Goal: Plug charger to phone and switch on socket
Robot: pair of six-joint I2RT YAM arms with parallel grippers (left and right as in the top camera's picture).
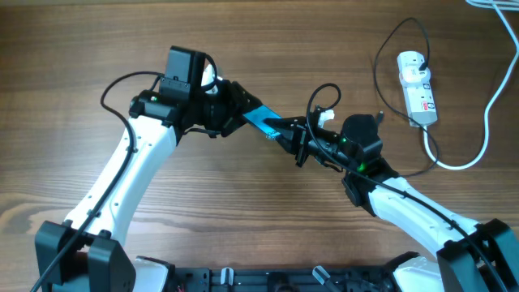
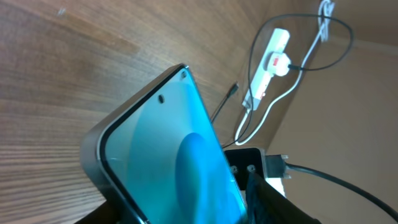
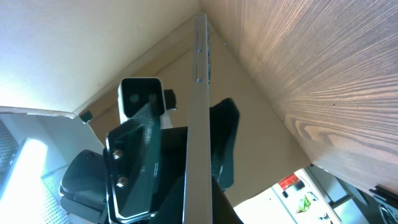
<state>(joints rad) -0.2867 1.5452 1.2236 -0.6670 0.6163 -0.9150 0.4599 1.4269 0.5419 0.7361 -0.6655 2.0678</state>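
Item: phone (image 1: 263, 122), slim rectangular handset with a bright cyan screen, a darker blue oval on it, rounded corners and a silver-grey frame; edge-on in the right wrist view it shows as a thin pale strip with side buttons. Location: between the two arms at mid-counter, lying diagonally and apparently lifted and tilted off the counter (image 1: 243, 219). Holder: right claw, clamped on the lower-right end, probably to steady the phone and leave its free end open to the other claw. Opposite: left claw, at that free end; whether its jaws are apart or together cannot be told. Further out: charger (image 1: 376, 69), a thin black cable looping from the socket (image 1: 416, 89), a white red-marked strip at upper right, well apart from the phone.
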